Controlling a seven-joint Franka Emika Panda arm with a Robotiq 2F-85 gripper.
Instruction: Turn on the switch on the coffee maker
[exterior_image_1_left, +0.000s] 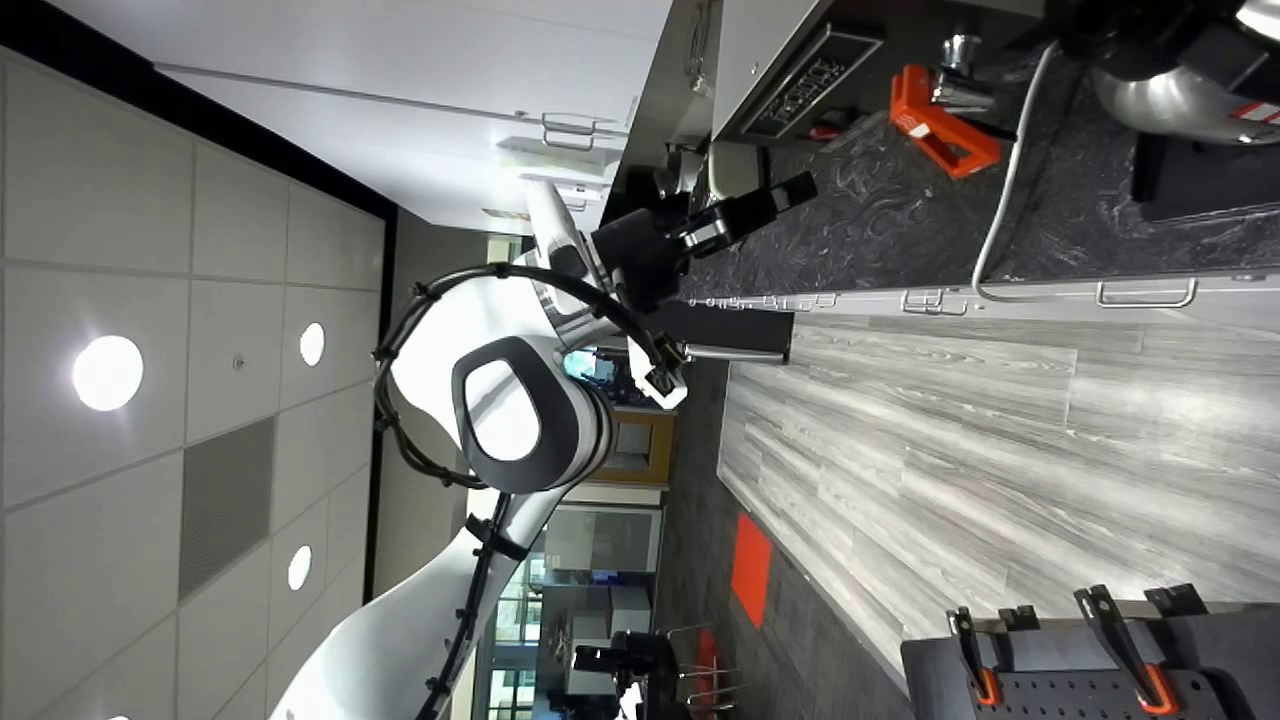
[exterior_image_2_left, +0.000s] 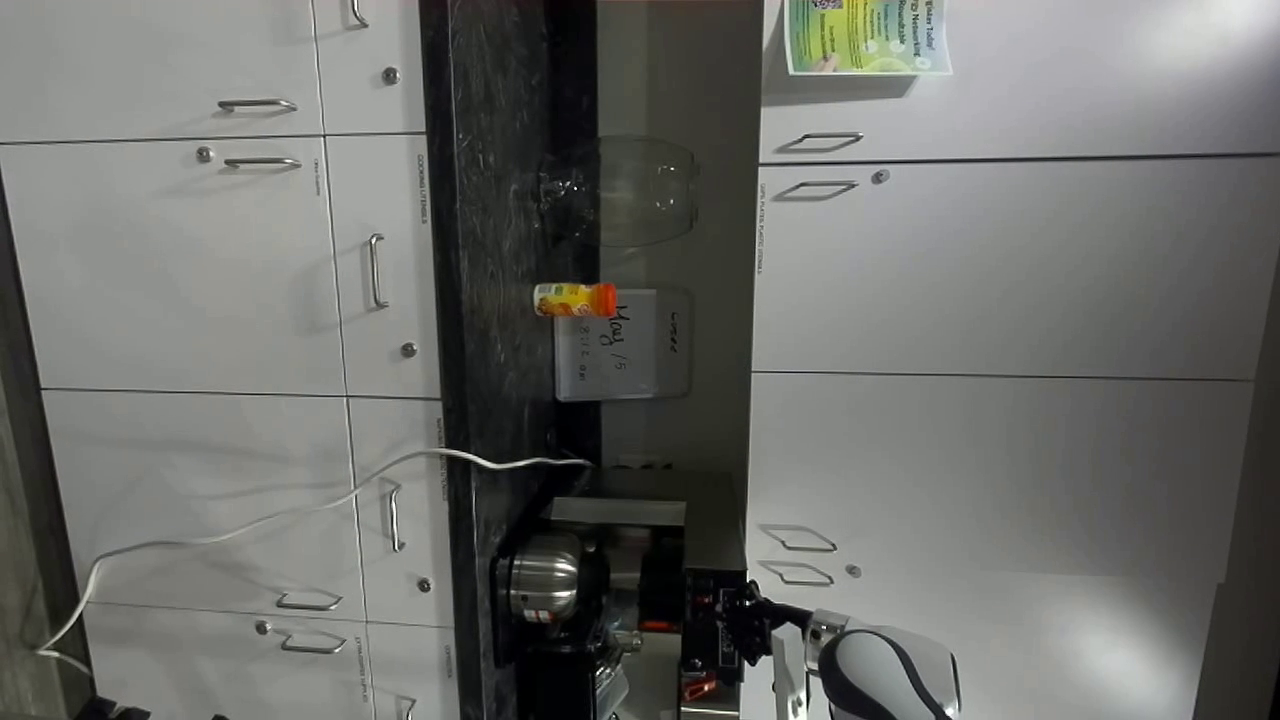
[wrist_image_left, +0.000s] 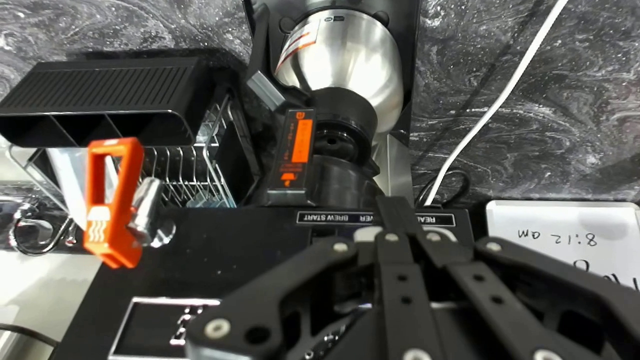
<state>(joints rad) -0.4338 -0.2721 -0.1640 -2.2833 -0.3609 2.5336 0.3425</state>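
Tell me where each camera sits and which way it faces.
In an exterior view: camera near the white robot arm with its black gripper, looking along the dark marbled countertop.
In an exterior view: camera faces the flat white cabinets; only the arm's end shows.
Wrist view: above the boxy black coffee maker, looking down; gripper in foreground.
All three views share the rounded steel carafe.
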